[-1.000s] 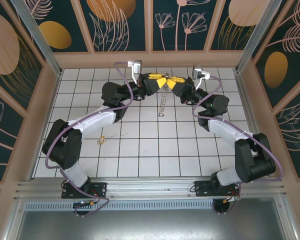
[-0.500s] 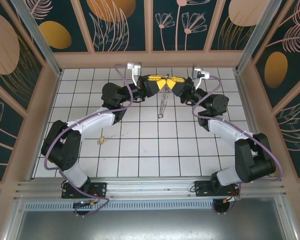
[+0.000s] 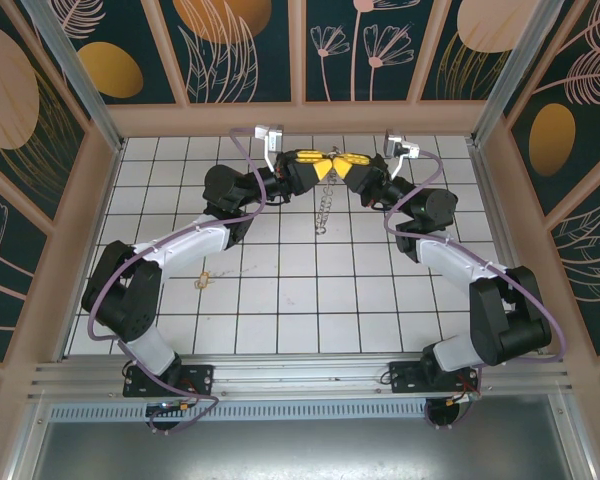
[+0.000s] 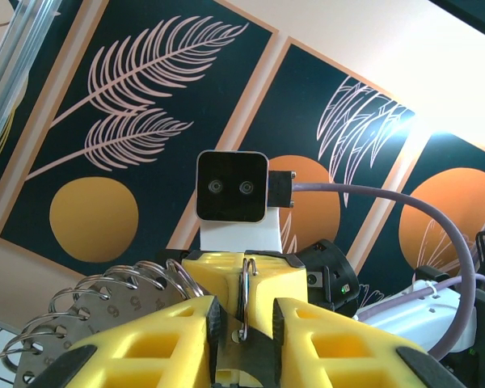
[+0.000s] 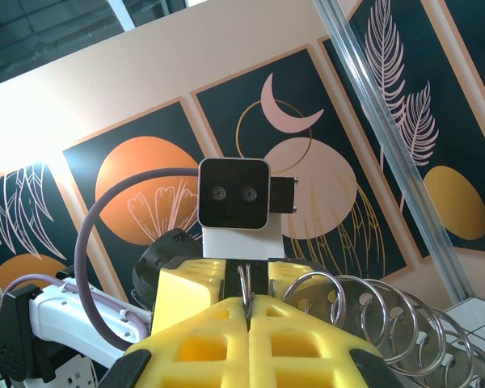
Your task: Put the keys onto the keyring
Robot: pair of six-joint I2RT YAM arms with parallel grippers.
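Fringe (image 3: 323, 212) swung back — right gripper (image 5: 246, 311) clamps keyring (image 5: 244, 283), left gripper (image 4: 246, 323) parted around it — above tiles (image 3: 280, 290).

Top view looks down from behind the arm bases (image 3: 170, 378) — 2 wrist views, close, tilt upward, facing each other's camera (image 4: 232, 187).

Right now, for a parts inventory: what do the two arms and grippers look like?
Both left arm and right arm have white links between bulky black joints, with a mauve cable looping alongside each. The left gripper and right gripper have yellow fingers with square pockets; a white camera block sits at each wrist.
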